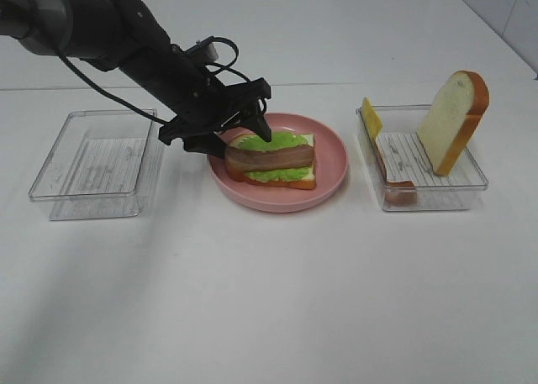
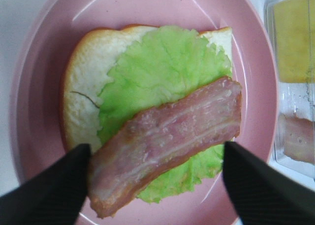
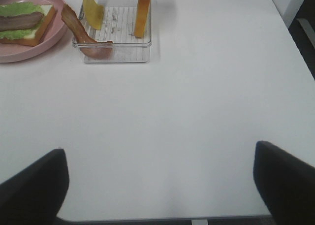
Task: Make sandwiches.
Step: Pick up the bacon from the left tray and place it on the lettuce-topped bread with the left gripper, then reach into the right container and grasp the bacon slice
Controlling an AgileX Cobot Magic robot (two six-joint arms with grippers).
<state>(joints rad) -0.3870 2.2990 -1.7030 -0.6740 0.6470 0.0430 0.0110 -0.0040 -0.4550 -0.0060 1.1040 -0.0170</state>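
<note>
A bread slice (image 2: 86, 87) lies on the round pink plate (image 1: 332, 153) with a green lettuce leaf (image 2: 162, 67) and a bacon strip (image 2: 167, 136) on top. It also shows in the exterior view (image 1: 273, 159) and the right wrist view (image 3: 24, 20). My left gripper (image 1: 239, 132) is open just above the bacon, fingers (image 2: 49, 190) astride it. In the right tray (image 1: 471, 182) stand a second bread slice (image 1: 454, 119), a yellow cheese slice (image 1: 371, 118) and another bacon strip (image 1: 393, 178). My right gripper (image 3: 160, 185) is open over bare table, out of the exterior view.
A clear plastic tray (image 1: 97, 165) with nothing in it sits at the left of the plate. The table's far edge runs behind the plate, and its right edge (image 3: 290, 33) shows in the right wrist view.
</note>
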